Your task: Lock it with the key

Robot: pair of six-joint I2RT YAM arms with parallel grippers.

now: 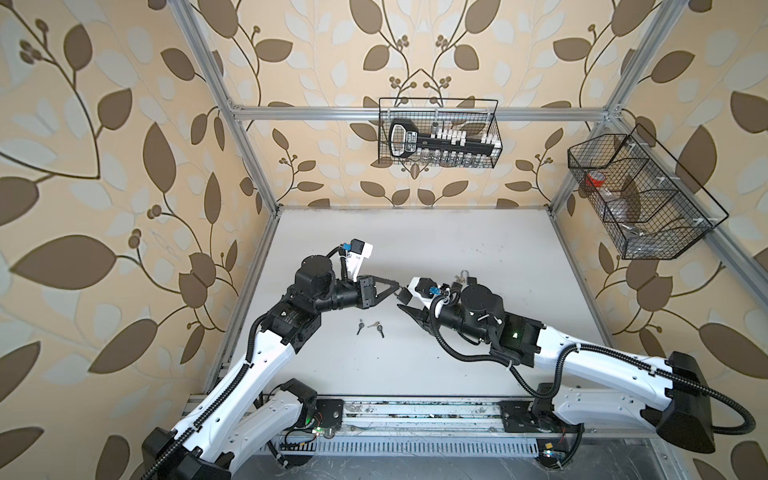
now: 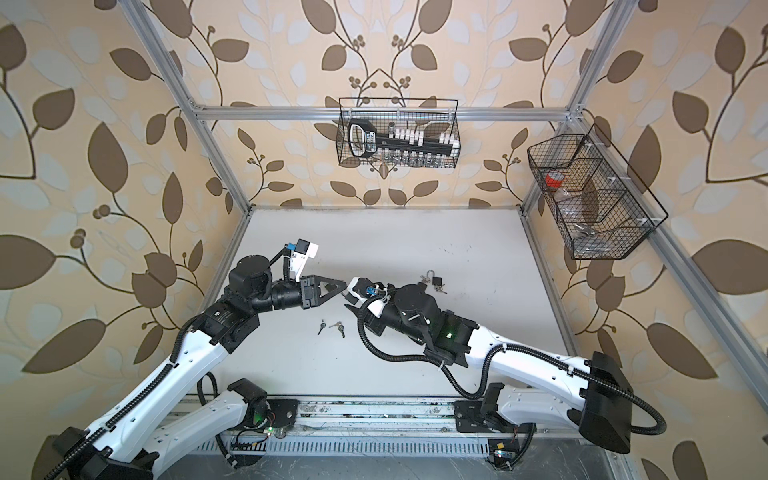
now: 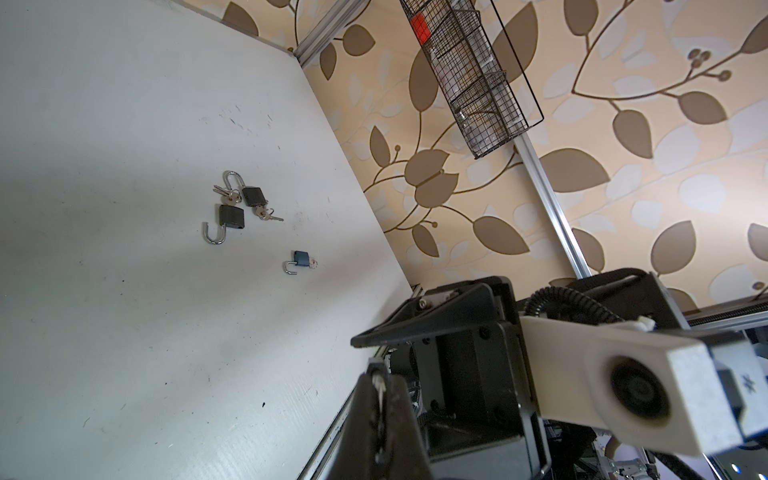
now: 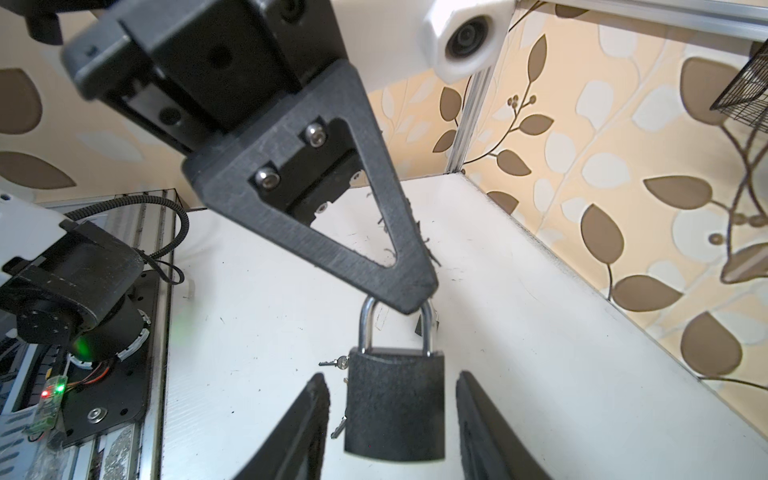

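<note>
Can't see the top of the padlock (image 4: 395, 407) shackle in the right wrist view, tucked behind the left gripper (image 4: 415, 297) tip. Losing the right gripper (image 4: 390, 375) fingers (image 4: 303, 428) to the frame edge too. No telling cuts on the loose keys (image 1: 360, 326) mid-table, way too tiny. Only catching bits of the spare padlocks (image 1: 463, 275) behind the right arm (image 1: 478, 305) in a top view.

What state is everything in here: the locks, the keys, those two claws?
held padlock: hanging by its closed shackle.
left gripper: shut on that shackle.
right gripper: open, either side of the lock's body.
blue padlock: on table, shackle open, key in it.
black padlock: on table, shackle swung open.
loose keys: lying on table.
</note>
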